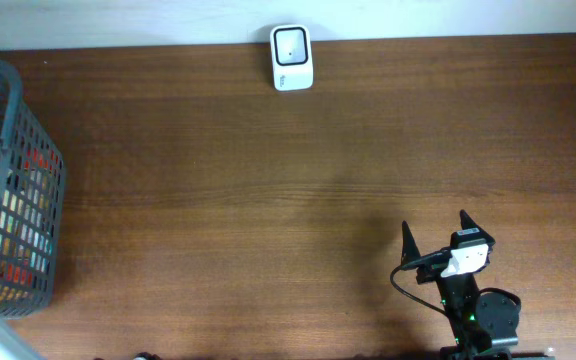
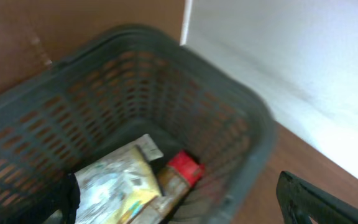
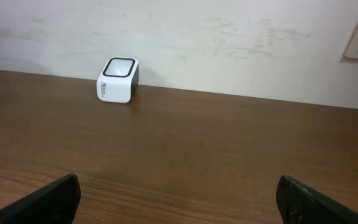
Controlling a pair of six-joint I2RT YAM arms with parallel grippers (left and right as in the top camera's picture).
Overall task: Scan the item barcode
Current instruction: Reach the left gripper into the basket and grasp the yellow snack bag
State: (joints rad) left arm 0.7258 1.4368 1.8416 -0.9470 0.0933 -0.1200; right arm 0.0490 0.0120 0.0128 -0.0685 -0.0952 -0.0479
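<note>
Brown wooden bench (image 1: 268, 200) carrying a grey mesh basket (image 1: 13, 100) at its left edge. Inside the basket lie a silver-and-yellow packet (image 2: 117, 180) and, just beside it, a red-capped container (image 2: 182, 168). The left jaws are spread wide, grasp nothing, and hang above the basket's open top. A white scanner (image 1: 291, 58) stands well apart from the basket, at the bench's far edge by the wall. The right jaws, likewise released and empty, sit farthest from the basket and face the scanner.

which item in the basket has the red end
The narrow brownish item beside the pale packet in the grey basket; its upper end is red, while the packet is whitish-yellow.
</note>
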